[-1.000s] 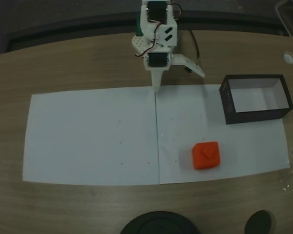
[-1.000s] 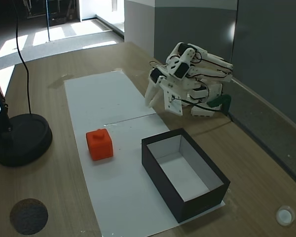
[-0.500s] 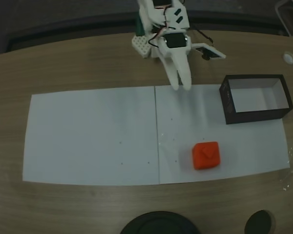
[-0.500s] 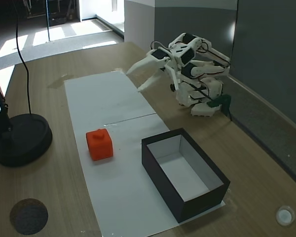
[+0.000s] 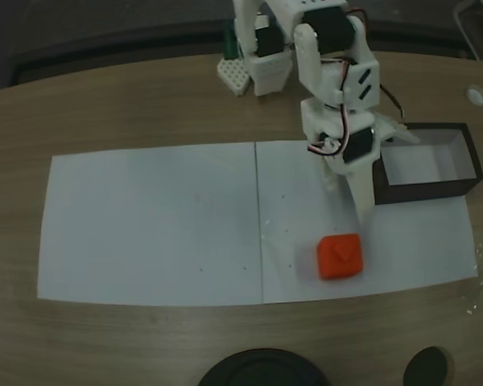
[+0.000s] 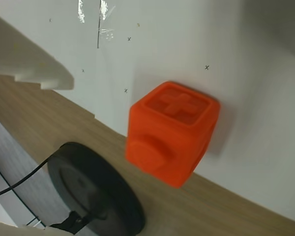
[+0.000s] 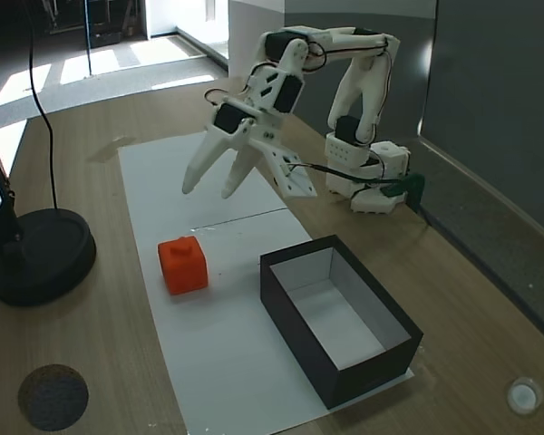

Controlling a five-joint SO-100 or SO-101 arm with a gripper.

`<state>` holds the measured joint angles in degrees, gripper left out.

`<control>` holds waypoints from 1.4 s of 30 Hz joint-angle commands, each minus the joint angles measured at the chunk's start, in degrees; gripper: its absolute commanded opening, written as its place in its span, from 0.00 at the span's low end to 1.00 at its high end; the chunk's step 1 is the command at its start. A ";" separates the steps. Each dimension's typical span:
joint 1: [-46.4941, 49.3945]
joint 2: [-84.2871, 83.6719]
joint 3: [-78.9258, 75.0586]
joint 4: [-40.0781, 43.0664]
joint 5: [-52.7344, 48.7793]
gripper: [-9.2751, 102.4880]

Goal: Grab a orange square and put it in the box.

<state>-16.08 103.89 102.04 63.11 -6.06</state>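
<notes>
gripper (image 7: 207, 193) hangs open and empty above the paper. i judge the orange square (image 7: 182, 264) lies below and just ahead of my fingertips, so i need to descend forward.

One orange square (image 5: 340, 256) (image 6: 171, 132) (image 7: 182, 264). One box (image 5: 425, 164) (image 7: 344, 381), black outside, white inside. One white robot arm (image 5: 332, 72) (image 7: 331, 63) with one gripper (image 7: 208, 190), two fingers spread. Two white paper sheets (image 5: 153, 221) (image 7: 236, 362) laid edge to edge. One round black lamp base (image 7: 38, 256) (image 6: 96, 189) (image 5: 262, 368). One dark round hole in the wooden table (image 5: 105, 104) (image 7: 82, 362). One small white cap (image 5: 476, 95) (image 7: 523, 396).
</notes>
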 commanded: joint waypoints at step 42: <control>-8.96 6.68 -63.37 36.39 2.37 0.08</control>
<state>-21.80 93.87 39.29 99.32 -3.52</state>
